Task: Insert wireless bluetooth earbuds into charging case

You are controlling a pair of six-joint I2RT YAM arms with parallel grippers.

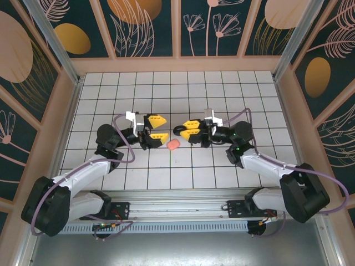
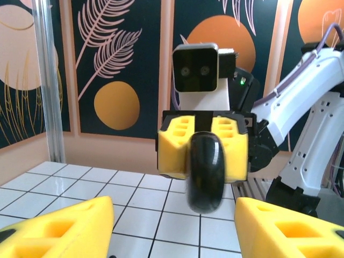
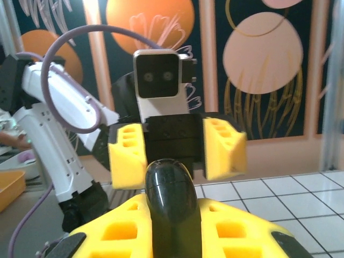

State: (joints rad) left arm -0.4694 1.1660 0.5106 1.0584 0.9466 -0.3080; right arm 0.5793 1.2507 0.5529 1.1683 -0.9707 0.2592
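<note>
Top view: a small pink object lay on the white gridded desk, just below frame centre. It sat in the gap between the two pincers, a little lower in the frame than either, and apart from both.

The left pincer, left of centre, was released, with its yellow fingers spread wide. In the left wrist view those fingers sat at the lower corners of the frame, with bare tiles showing between them.

The right pincer, right of centre, was clenched on a black disc held on edge. The disc projected toward the left pincer, just above the pink object in the frame.

In the right wrist view the disc was clamped at bottom centre, with the spread left pincer facing it from mid-frame.
</note>
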